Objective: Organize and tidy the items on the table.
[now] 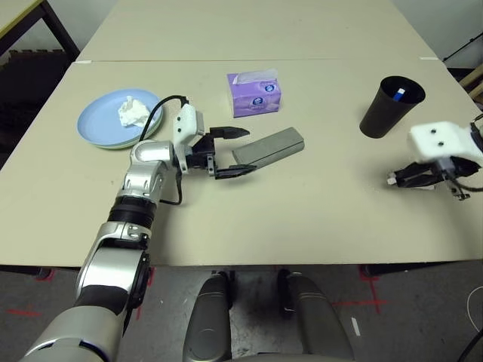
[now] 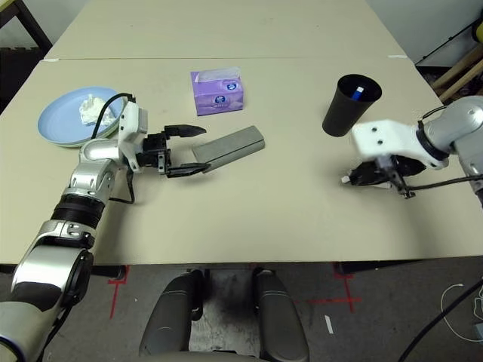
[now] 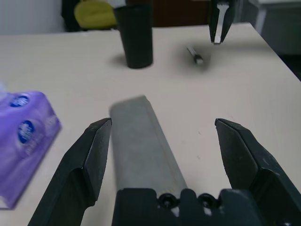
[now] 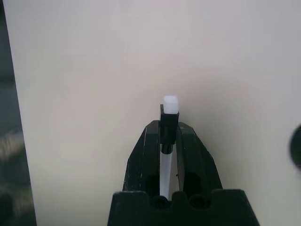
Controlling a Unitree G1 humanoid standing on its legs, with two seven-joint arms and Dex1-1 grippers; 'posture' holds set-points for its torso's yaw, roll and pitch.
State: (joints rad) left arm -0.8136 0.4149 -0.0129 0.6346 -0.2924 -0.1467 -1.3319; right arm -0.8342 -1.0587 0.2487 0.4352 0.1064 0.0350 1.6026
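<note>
Tidying looks well along, with two markers and the case still to settle.
At eleven o'clock, the light blue round plate (image 1: pixel 96 124) sits stacked on a pale green one, crumpled white tissue (image 1: pixel 134 112) on top; clearing that tissue may remain. One blue-and-white pen (image 1: pixel 398 94) stands in the black tapered cup (image 1: pixel 383 115) at one o'clock. At two, the right gripper (image 4: pixel 169 123) is closed on a black-and-white marker (image 4: pixel 170 104), probably cup-bound. The left gripper (image 1: pixel 252 151) gapes, empty, by the long grey hinged case (image 1: pixel 273 148) at twelve.
</note>
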